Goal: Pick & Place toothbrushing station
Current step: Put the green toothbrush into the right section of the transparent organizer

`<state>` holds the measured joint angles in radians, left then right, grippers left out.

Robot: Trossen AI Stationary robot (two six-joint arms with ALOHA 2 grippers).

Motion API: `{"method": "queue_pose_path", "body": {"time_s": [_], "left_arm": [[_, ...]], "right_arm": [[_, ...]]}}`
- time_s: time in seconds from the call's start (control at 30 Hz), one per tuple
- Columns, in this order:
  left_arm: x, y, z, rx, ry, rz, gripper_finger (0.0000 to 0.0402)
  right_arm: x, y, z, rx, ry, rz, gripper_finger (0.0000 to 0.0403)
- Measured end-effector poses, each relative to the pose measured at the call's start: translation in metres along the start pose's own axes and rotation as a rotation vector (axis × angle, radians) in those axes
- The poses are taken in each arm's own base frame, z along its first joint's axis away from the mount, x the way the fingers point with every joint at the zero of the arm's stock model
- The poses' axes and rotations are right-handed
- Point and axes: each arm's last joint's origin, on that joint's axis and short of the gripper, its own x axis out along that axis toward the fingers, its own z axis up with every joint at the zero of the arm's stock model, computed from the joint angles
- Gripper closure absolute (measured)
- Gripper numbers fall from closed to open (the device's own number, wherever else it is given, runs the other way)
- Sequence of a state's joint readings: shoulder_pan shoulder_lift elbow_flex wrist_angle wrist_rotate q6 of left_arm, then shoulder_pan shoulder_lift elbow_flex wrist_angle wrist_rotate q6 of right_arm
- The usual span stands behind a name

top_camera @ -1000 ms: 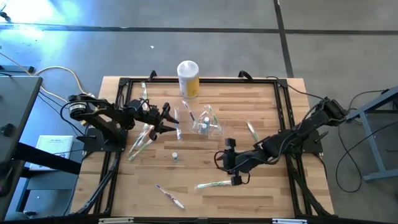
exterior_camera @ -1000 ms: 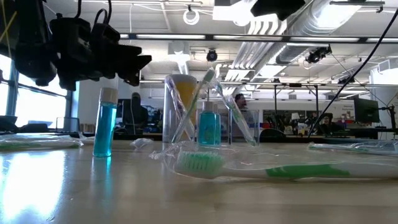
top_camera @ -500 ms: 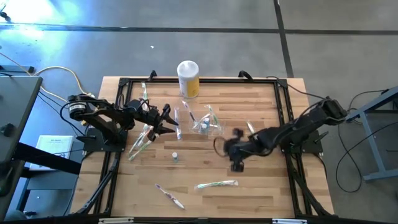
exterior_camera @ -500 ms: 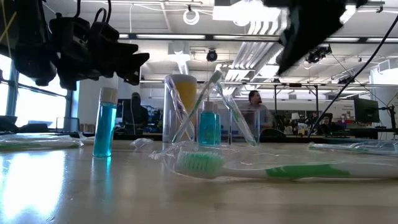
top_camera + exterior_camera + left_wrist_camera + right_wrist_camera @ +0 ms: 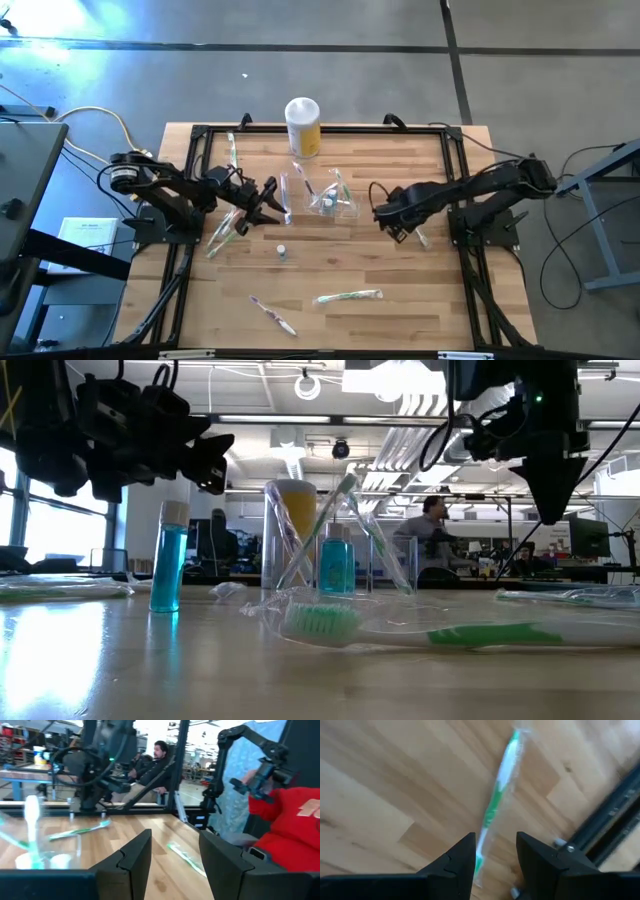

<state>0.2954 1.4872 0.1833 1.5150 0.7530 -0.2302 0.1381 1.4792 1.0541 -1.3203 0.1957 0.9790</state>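
The clear holder stands at mid-table with a toothbrush leaning in it; it also shows in the low view. My right gripper is open and hovers, pointing down, over a green clear-wrapped toothbrush lying flat on the table to the holder's right. Its fingers stand on either side of the toothbrush without touching it. My left gripper is open and empty just left of the holder. Another green toothbrush and a pink one lie near the front edge.
A white-topped yellow canister stands at the far edge. A small blue bottle stands in front of the holder. More wrapped toothbrushes lie at the left. A black frame runs round the table. People sit in the room behind.
My right gripper has gone from beside the front green toothbrush toward the table's far and right edges. It now hangs over the green toothbrush to the right of the holder. That front toothbrush lies where it was.
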Motion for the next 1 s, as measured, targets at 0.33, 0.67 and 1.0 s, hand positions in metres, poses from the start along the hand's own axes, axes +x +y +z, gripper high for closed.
{"method": "queue_pose_path", "body": {"time_s": [0.33,0.67,1.0], "left_arm": [[0.004,-0.004,-0.001,0.069,0.000,-0.023,0.0242],[0.004,-0.004,-0.001,0.139,-0.001,-0.021,0.0242],[0.004,-0.004,-0.001,0.178,-0.002,-0.015,0.0242]], "right_arm": [[0.043,-0.005,-0.007,-0.063,0.053,-0.019,0.0269],[0.077,-0.007,-0.017,0.049,0.071,0.015,0.0269],[0.101,-0.012,-0.018,0.145,0.060,0.064,0.0269]]}}
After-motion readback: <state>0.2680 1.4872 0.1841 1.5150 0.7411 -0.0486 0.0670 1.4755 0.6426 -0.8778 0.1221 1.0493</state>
